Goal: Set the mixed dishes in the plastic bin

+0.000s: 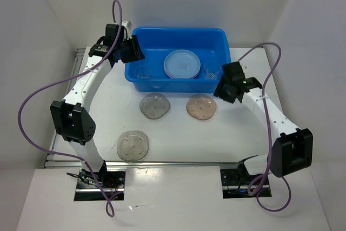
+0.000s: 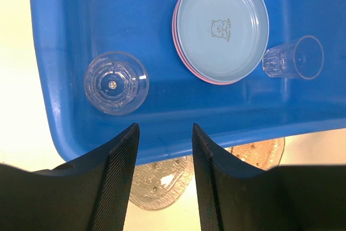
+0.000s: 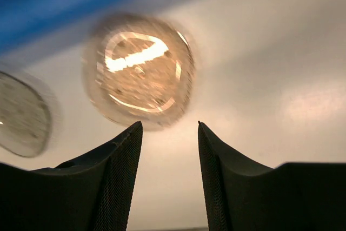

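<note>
The blue plastic bin (image 1: 141,77) stands at the back of the table. In it lie stacked plates with a blue one (image 1: 182,64) on top, pink rim beneath (image 2: 186,63), and two clear cups (image 2: 116,82) (image 2: 294,59). On the table lie a greyish speckled plate (image 1: 155,105), a tan plate (image 1: 201,106) and another greyish plate (image 1: 133,145). My left gripper (image 1: 135,52) hangs open and empty over the bin's left end (image 2: 163,133). My right gripper (image 1: 226,91) is open and empty just right of the tan plate (image 3: 139,70).
White walls enclose the table on three sides. A metal rail runs along the table's near edge (image 1: 178,163). Purple cables (image 1: 24,106) loop beside both arms.
</note>
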